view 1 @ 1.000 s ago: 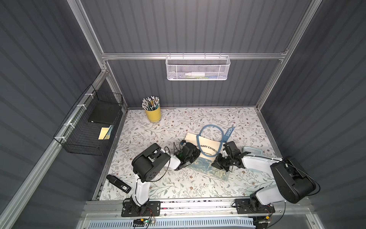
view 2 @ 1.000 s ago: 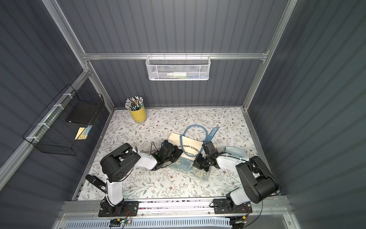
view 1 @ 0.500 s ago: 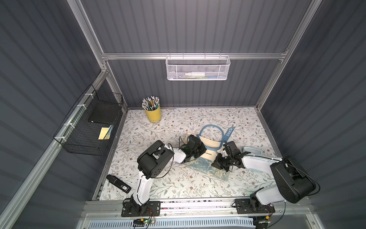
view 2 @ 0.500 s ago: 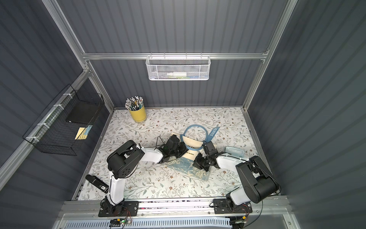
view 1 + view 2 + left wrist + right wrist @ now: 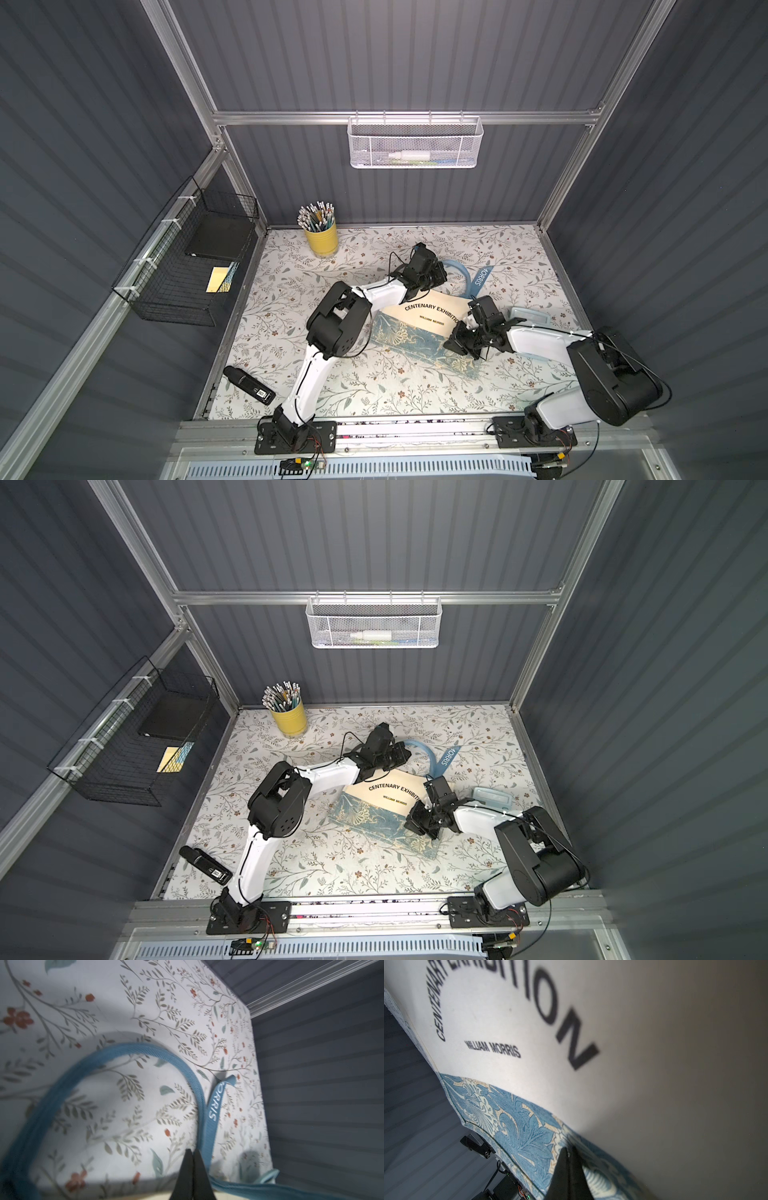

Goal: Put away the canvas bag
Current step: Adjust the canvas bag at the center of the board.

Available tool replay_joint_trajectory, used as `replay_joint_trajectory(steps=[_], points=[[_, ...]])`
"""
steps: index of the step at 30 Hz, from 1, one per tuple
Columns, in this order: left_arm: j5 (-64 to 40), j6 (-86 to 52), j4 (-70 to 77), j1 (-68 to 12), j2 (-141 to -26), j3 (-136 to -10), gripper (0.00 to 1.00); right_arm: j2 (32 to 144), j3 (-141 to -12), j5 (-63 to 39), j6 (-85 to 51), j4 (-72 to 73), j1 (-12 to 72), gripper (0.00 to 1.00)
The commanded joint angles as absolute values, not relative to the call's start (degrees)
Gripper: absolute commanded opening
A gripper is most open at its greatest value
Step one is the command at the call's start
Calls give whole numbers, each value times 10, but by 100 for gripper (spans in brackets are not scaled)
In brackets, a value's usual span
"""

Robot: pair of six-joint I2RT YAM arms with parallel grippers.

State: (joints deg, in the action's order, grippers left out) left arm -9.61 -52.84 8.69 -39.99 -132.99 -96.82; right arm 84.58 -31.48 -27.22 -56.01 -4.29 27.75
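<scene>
Cream canvas bag (image 5: 419,322), woven floral band (image 5: 525,1132), lies flat; left gripper (image 5: 192,1150), right gripper (image 5: 569,1148) both closed tip-to-tip, hold unclear.

The canvas bag (image 5: 415,328), cream with a blue floral band, lies on the table (image 5: 374,390), handles rearward.

The bench (image 5: 286,291) is covered in a pale floral print, leafy twigs with small red flowers. The canvas bag (image 5: 428,320) is laid flat around the middle, turned at an angle, with its blue handles (image 5: 481,277) spilled onto the print toward the back. A yellow pencil cup (image 5: 321,241) is stood upright in the back left corner, well apart from the bag. A black gadget (image 5: 248,384) is left lying at the front left edge. A pale blue case (image 5: 530,316) is parked flat near the right edge.
</scene>
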Motion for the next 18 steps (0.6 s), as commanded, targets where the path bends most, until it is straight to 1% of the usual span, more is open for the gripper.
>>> replay_joint_trajectory(steps=[1,3,5,10,13,16,18], points=[[-115,-452,-3,-381,-1405,-1058,0,859,-310,-267,-552,-66,279,0],[-119,-437,-17,-370,-1437,-1106,0,858,-310,-268,-550,-67,279,0],[-112,-425,-19,-363,-1446,-1128,0,858,-310,-269,-550,-68,279,0],[-99,-403,-35,-352,-1400,-1122,0,859,-311,-269,-551,-70,279,0],[-93,-372,-47,-352,-1345,-1068,0,861,-317,-269,-548,-78,279,0],[-93,-334,-46,-352,-1279,-972,0,859,-325,-258,-544,-91,279,0],[-73,-298,-34,-352,-1236,-906,0,861,-343,-243,-528,-115,279,0]])
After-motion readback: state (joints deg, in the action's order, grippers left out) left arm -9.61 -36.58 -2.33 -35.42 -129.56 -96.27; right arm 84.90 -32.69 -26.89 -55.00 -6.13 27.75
